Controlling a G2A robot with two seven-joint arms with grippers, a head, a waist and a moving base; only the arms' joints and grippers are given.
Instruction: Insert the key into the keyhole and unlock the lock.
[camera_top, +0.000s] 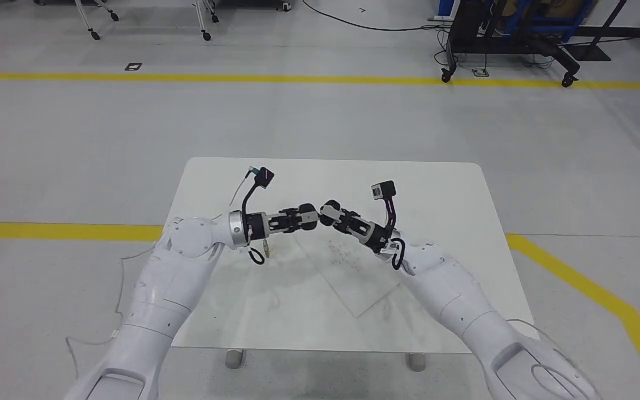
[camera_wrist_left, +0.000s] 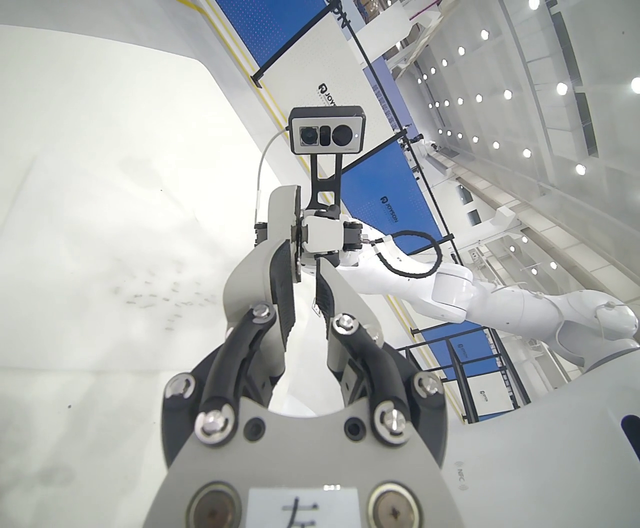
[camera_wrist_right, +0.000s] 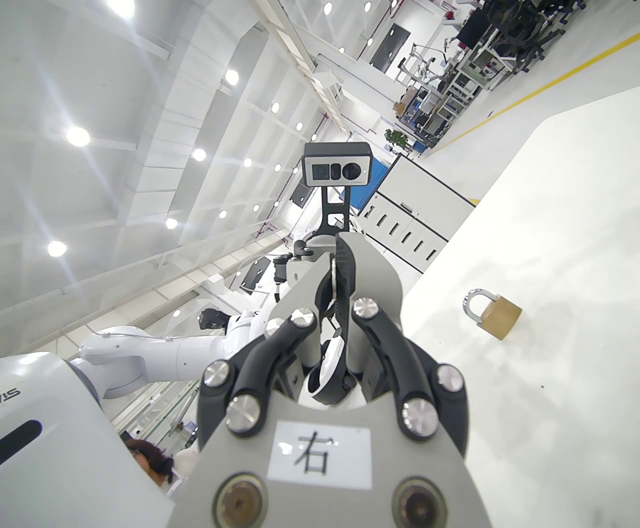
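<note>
Bright, even light falls from rows of round ceiling lamps (camera_wrist_right: 77, 136) (several flare into star-shaped glare). The white table (camera_top: 440, 200) reflects it strongly, nearly washed out. Both wrist views bend straight lines toward their edges.

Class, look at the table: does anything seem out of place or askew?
The padlock lies tipped on its side on the table, shackle shut, with nothing touching or steadying it.

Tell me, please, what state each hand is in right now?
Left hand: nearly closed.
Right hand: closed on what looks like the key, a thin silver piece.
</note>
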